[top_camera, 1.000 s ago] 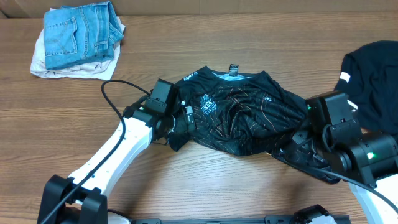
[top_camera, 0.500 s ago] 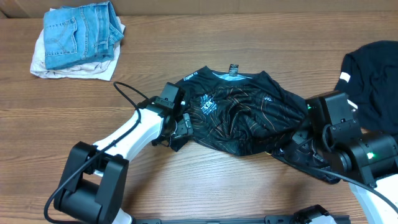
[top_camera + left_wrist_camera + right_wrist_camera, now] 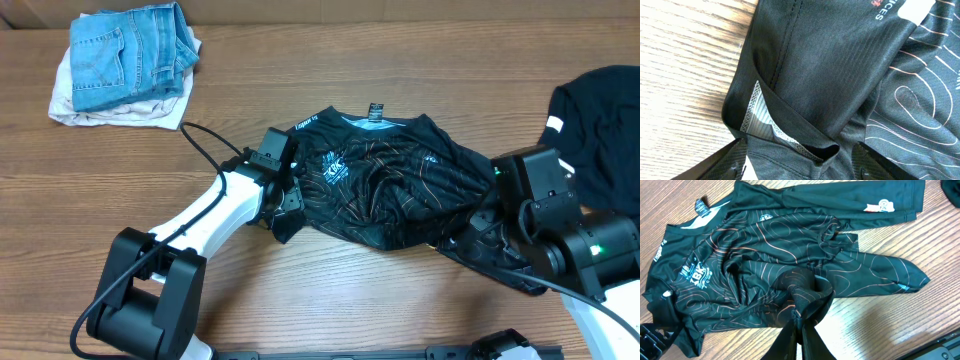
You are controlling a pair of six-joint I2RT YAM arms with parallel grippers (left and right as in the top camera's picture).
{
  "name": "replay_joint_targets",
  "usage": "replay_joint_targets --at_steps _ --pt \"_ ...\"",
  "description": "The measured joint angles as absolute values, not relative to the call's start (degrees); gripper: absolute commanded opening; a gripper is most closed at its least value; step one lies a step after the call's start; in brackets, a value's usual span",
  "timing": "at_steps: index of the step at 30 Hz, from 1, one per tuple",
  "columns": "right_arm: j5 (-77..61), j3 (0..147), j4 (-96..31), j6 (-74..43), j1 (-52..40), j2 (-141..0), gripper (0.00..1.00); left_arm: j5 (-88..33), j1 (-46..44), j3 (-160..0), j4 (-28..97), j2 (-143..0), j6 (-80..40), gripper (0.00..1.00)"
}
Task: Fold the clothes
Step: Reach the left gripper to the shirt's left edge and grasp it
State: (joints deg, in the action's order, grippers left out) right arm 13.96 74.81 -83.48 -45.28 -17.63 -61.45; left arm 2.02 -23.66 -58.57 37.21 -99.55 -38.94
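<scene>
The black jersey (image 3: 390,185) with orange contour lines lies crumpled in the middle of the table, collar towards the far side. My left gripper (image 3: 285,208) is at its left sleeve. In the left wrist view the fingers (image 3: 800,162) stand wide apart, with the sleeve hem (image 3: 790,135) between them. My right gripper (image 3: 468,235) is at the jersey's front right edge. In the right wrist view it (image 3: 799,325) is shut on a pinched bunch of the jersey (image 3: 765,250), which fans out from the fingers.
A pile of blue jeans on white cloth (image 3: 125,60) lies at the far left. Another black garment (image 3: 600,120) lies at the far right edge. Bare wooden table (image 3: 330,290) runs along the front.
My left arm has swung in and its gripper has moved down onto the jersey's left sleeve. The right arm and the jersey's body have not moved.
</scene>
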Motion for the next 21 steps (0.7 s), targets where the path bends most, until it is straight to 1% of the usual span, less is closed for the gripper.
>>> replay_joint_targets --at_steps 5,12,21 --pt "14.0 74.8 -83.4 -45.1 -17.6 -61.5 0.07 2.8 -23.9 -58.6 37.1 -99.5 -37.9 0.7" --pt "13.9 74.8 -83.1 -45.1 -17.6 -61.5 0.07 3.9 -25.5 -58.6 35.9 -99.5 -32.5 0.7" --pt "14.0 74.8 -83.2 -45.2 -17.6 -61.5 0.07 5.7 -25.5 -58.6 35.9 -100.1 -29.8 0.68"
